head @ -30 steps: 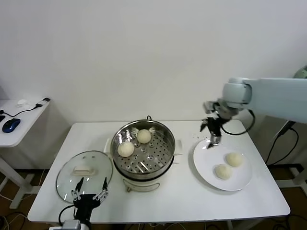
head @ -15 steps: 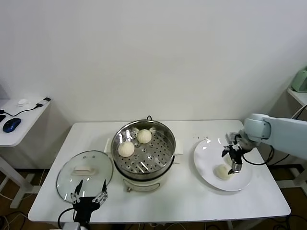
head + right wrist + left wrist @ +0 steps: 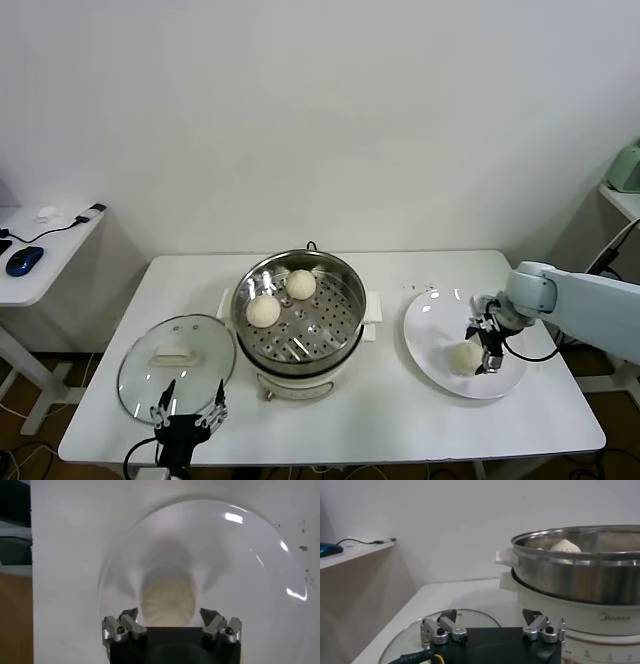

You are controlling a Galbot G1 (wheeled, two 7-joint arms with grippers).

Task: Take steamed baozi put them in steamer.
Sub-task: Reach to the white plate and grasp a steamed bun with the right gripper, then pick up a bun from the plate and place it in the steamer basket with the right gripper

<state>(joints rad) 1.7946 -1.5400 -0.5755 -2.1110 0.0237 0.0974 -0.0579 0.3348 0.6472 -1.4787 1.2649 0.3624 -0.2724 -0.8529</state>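
**Steel steamer holds two buns; right gripper over the plate**

Nearest you, the left gripper (image 3: 187, 420) sits parked at the table's front edge with its fingers spread, just before the glass lid (image 3: 176, 353). On the white plate (image 3: 432, 342) your right gripper (image 3: 487, 352) hangs fingers apart, pointing down over one baozi (image 3: 464, 355); only that bun is visible there. Round and domed, it has no long axis. Farther back, the steamer (image 3: 300, 312) holds two baozi (image 3: 263, 311) side by side on its perforated tray.

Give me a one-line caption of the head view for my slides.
Right gripper lowered onto the plate's baozi; two buns sit in the steamer.
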